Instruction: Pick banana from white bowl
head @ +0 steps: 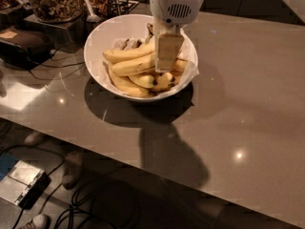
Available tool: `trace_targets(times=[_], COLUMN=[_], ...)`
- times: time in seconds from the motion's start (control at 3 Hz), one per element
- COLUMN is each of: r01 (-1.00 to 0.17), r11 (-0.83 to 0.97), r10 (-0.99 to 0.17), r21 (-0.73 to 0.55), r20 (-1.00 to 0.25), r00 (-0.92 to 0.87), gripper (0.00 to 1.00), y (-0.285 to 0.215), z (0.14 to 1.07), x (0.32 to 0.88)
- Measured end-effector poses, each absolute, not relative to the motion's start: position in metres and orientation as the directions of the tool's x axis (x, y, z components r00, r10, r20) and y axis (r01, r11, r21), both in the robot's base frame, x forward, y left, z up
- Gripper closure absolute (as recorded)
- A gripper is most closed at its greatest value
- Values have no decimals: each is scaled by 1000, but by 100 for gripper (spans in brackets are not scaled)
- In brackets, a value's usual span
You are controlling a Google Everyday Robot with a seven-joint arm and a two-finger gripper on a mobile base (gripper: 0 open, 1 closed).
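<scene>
We see the banana [135, 65] lying across the middle of the white bowl [125, 23], running from about 8 o'clock up toward 2 o'clock, yellow with small brown marks. Its 2 o'clock end goes behind the gripper [167, 67], which comes straight down from the white arm housing [177, 1] above the rim at 12 o'clock and reaches in among the fruit a little to the 3 o'clock side of the bowl's centre. Whether the gripper is closed on the banana or merely touching it, we cannot tell

Just beyond the banana, toward 12 o'clock, lies a second long banana [125, 54], and more bananas are piled on the 6 o'clock side, among them a long one [125, 85] and a short spotted one [164, 80]. Crinkled white paper [191, 69] lines the bowl and sticks out over the rim at 3 o'clock

The bowl stands on a glossy grey counter [248, 94]. At 10 o'clock from it we find a glass jar [52, 1] of brown food, and at 9 o'clock a black device [24, 44] with a cable. Below the counter edge, cables [90, 194] lie on the floor
</scene>
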State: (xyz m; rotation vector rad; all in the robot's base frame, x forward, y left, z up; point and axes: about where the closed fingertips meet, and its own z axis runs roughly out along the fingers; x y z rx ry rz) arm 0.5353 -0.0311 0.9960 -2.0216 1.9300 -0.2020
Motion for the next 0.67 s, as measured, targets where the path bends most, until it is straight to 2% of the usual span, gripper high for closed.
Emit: trace_targets(times=[0.33, 0.67], r01=[-948, -952], r11=[-24, -31], r10=[-990, -991], r21=[-318, -306], r20=[-122, -113], r00=[66, 68], gripper=[47, 46], y=[-27, -26], z=[983, 974], x=[544, 553])
